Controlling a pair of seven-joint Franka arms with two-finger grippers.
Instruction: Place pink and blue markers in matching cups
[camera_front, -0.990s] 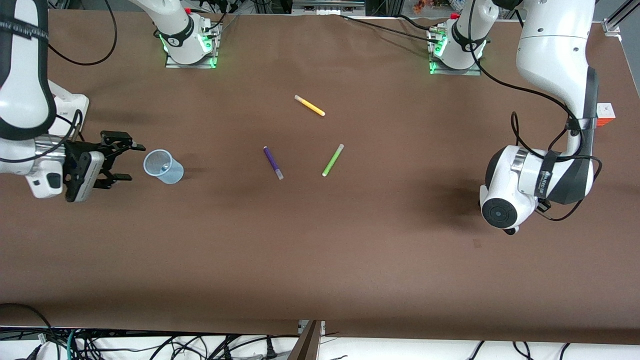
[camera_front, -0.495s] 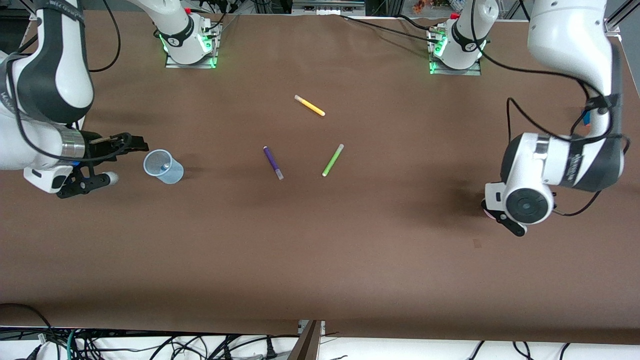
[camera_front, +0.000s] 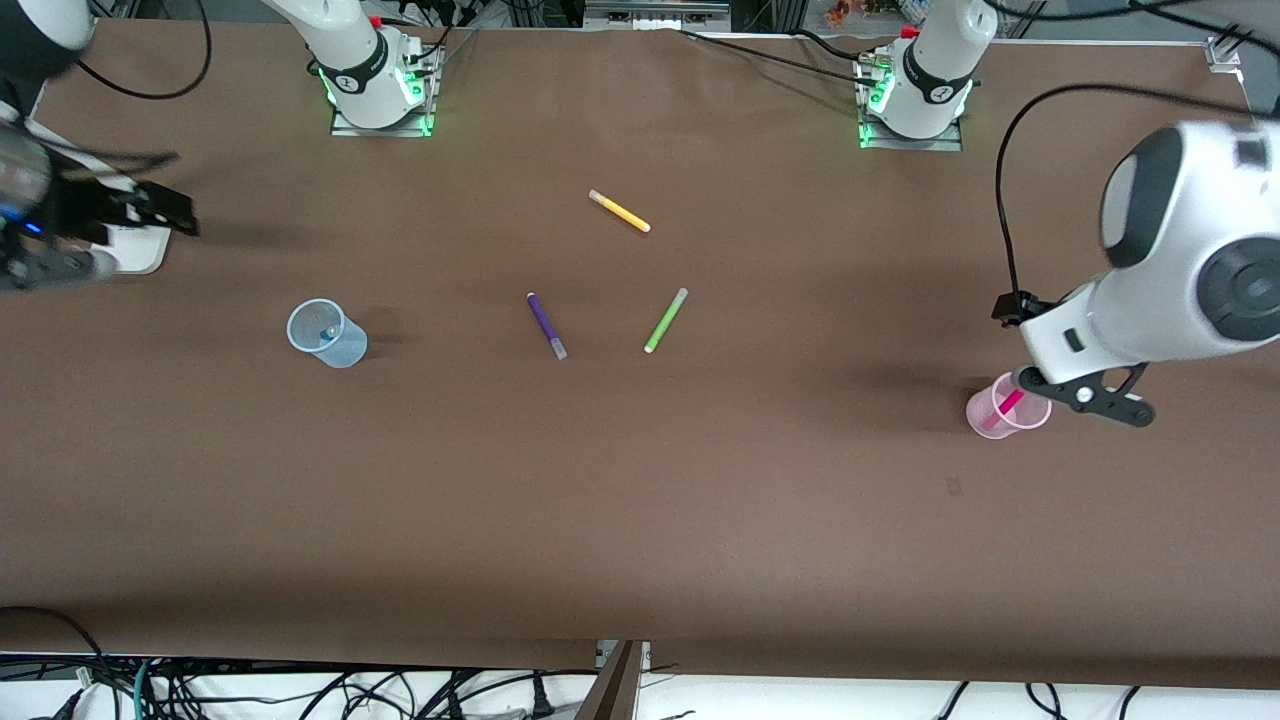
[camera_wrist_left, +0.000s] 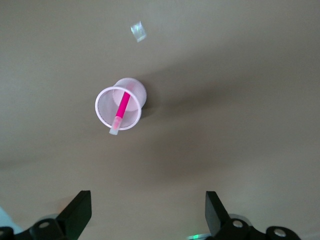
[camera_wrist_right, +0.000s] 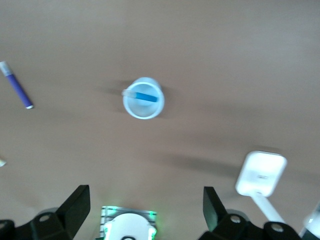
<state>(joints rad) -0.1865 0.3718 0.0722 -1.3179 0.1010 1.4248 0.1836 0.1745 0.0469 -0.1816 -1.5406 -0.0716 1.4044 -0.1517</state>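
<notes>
Taking the purple marker at mid-table as the landmark: the pale blue cup stands upright well away from it toward the right arm's end of the table, and the blue marker leans inside that cup, its pale cap resting at the rim. The pale pink cup stands well away from the purple marker toward the left arm's end and a little nearer the front camera, with the pink marker slanted inside it, cap poking just past the rim.

So both task markers sit in cups of their own colour, and the task looks finished; what is left is judged to be only clearing the arms away.

The left gripper is up in the air just beside the pink cup, fingers spread wide and holding nothing. The right gripper is raised near the table edge at the right arm's end, well apart from the blue cup, fingers also spread and empty.

A green marker lies just beside the purple one, and a yellow marker lies farther from the front camera than it; both are untouched on the table.
</notes>
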